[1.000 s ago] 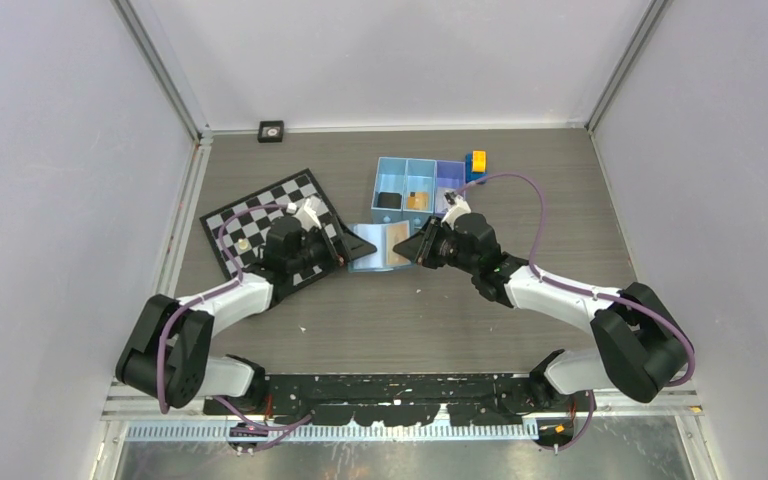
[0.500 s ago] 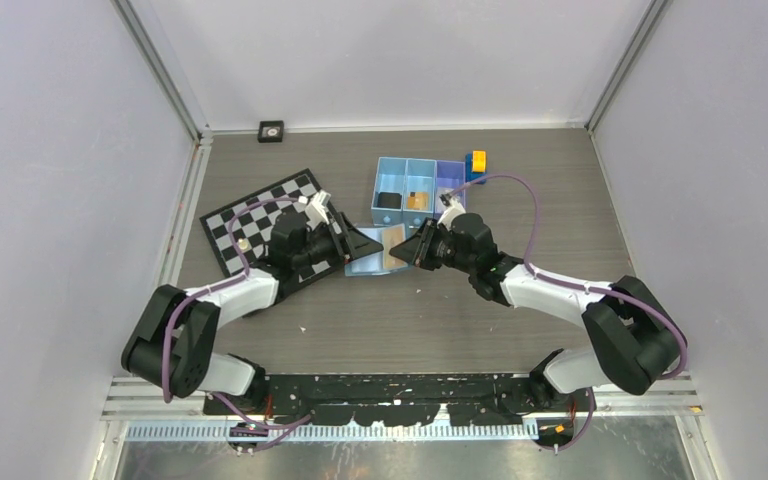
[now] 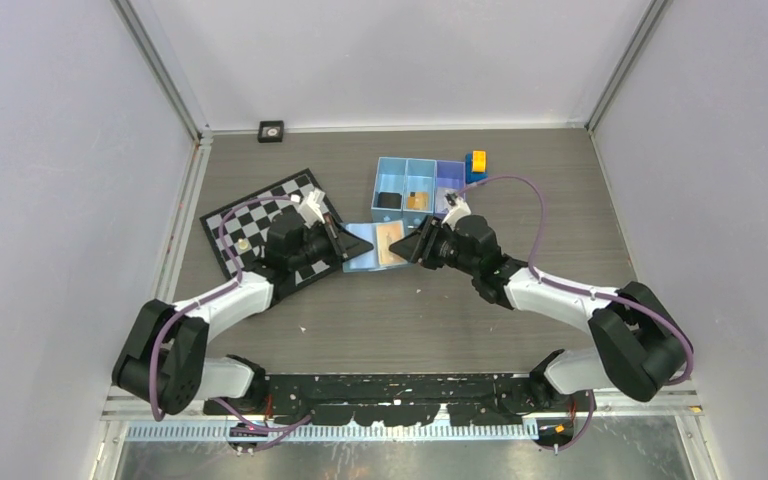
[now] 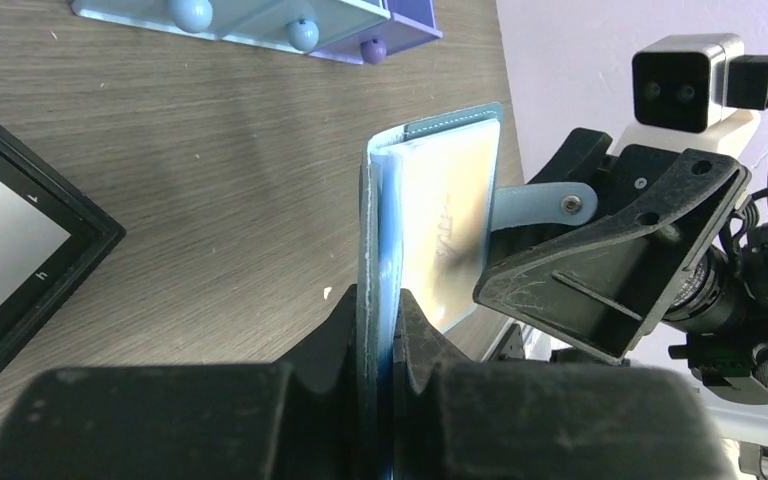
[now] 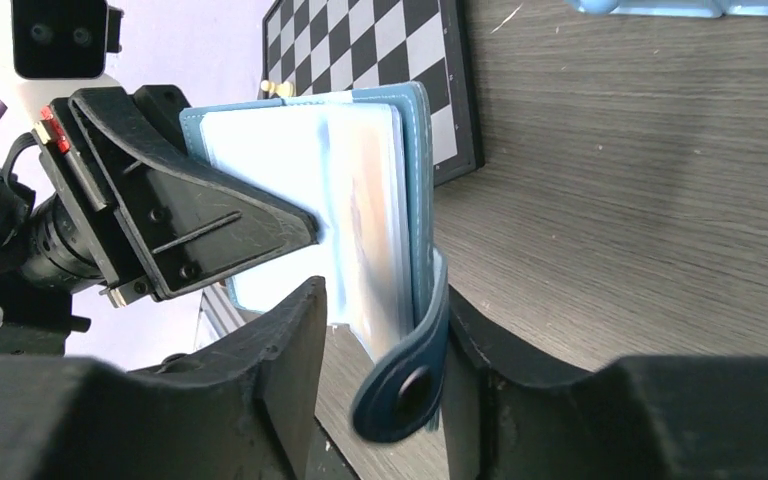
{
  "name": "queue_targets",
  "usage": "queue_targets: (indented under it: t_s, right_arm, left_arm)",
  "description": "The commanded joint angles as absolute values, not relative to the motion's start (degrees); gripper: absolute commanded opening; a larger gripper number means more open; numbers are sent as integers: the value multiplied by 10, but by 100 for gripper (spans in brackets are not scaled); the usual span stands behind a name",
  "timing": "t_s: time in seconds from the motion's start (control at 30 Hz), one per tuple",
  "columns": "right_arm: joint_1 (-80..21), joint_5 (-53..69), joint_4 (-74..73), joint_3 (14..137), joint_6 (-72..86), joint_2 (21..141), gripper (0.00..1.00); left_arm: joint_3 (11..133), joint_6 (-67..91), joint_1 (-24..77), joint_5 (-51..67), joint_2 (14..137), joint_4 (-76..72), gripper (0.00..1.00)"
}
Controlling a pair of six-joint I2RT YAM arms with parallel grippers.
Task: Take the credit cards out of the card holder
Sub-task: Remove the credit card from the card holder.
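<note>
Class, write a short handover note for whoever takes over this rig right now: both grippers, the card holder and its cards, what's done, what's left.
Left gripper: shut on one flap of the card holder, which is open between the two arms.
Right gripper: open, jaws straddling the opposite flap, not clamped.
Cards: a tan card sits in an inner pocket. A second card can't be made out for certain.
Done: holder opened.
Left: pull out every card.
</note>
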State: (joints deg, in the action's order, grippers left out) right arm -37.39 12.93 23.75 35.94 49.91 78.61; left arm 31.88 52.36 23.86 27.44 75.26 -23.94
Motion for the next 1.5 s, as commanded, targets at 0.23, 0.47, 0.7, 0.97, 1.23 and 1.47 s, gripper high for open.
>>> queue_targets:
  t_s: [0.23,0.47,0.7,0.97,1.23,1.47]
  right_arm:
    - [-371,76,258,344,494,731,31]
    - [-371,116,284,348,496,750,19]
    - [-371,181,357,346,515,775,21]
    - [-372,189,368,344,517,778,22]
    - [-372,193,375,343,517,777,22]
    - [-372,188,367,344,515,779,24]
  left_arm:
    - [315,515,230,251,725,-243,0]
    - [316,519,226,249,727,-240,0]
    - [319,523,225,264,737,-250,0]
    - [321,527,225,277,748,-261,0]
    - [322,528,225,282,753,-265,0]
    - [326,533,225,294,764,-274,0]
